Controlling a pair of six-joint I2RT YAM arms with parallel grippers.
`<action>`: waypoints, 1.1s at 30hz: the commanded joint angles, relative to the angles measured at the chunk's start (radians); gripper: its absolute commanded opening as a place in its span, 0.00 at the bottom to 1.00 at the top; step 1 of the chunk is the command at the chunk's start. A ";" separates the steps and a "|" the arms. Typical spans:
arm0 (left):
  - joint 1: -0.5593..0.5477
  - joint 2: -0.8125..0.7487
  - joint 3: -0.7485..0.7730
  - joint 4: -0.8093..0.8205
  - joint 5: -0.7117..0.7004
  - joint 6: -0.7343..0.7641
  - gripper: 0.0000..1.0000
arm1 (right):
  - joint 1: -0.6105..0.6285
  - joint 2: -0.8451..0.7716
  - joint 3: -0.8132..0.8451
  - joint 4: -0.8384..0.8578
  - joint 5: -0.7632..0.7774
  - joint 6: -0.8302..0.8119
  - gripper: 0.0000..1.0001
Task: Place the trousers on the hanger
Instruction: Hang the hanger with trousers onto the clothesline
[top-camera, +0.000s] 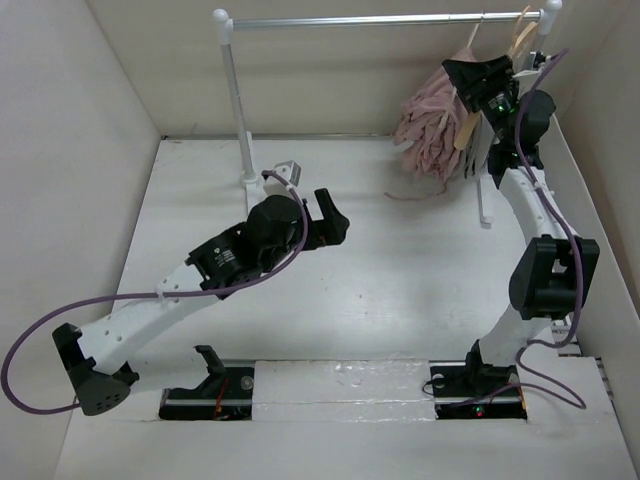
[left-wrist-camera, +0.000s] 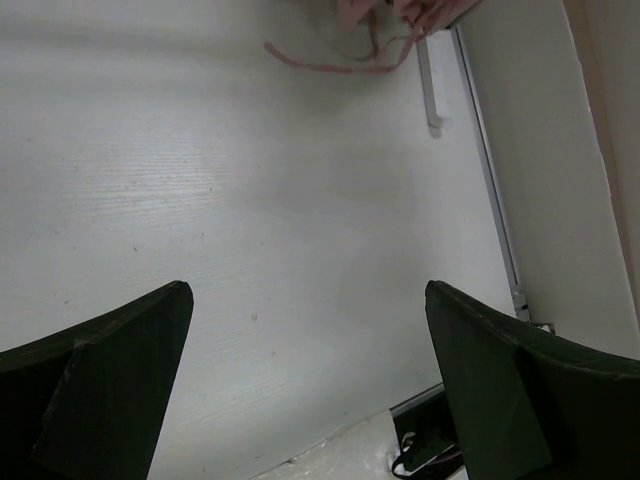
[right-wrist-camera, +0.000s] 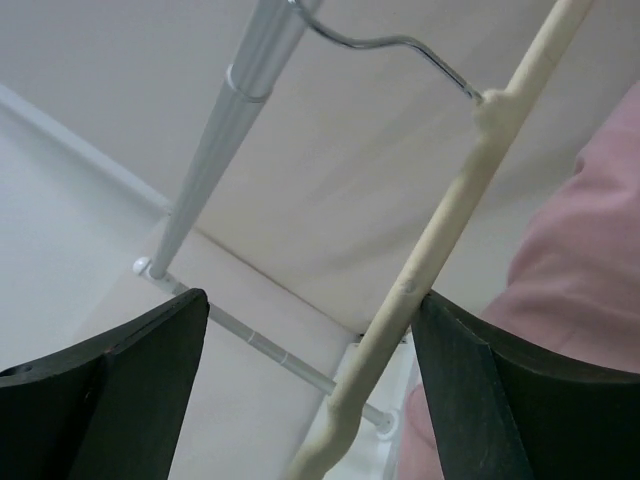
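Note:
The dusty-pink trousers (top-camera: 430, 130) hang bunched from the cream hanger (top-camera: 466, 130) on the rack at the back right, with a drawstring trailing onto the table. My right gripper (top-camera: 462, 75) is raised beside them and open. In the right wrist view (right-wrist-camera: 310, 390) the hanger's arm (right-wrist-camera: 450, 220) runs between the jaws, close against the right finger (right-wrist-camera: 480, 400), with pink fabric (right-wrist-camera: 580, 260) to the right. My left gripper (top-camera: 338, 215) is open and empty over the table's middle, and its wrist view (left-wrist-camera: 305, 380) shows the drawstring (left-wrist-camera: 330, 62) far ahead.
A metal clothes rail (top-camera: 380, 18) spans the back on a white post (top-camera: 238, 110); its right foot (top-camera: 485, 200) lies on the table. White walls enclose the table on the left, back and right. The small grey box seen by the post's base is my left arm's wrist camera.

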 joint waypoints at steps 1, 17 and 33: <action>0.003 -0.005 0.096 -0.001 -0.060 0.051 0.99 | -0.010 -0.120 0.011 -0.022 -0.026 -0.116 0.86; 0.003 0.003 0.189 -0.001 -0.100 0.111 0.99 | -0.010 -0.413 0.039 -0.792 0.342 -0.730 1.00; 0.003 -0.110 0.022 -0.127 -0.265 0.098 0.99 | 0.118 -0.971 -0.470 -0.977 0.249 -1.015 1.00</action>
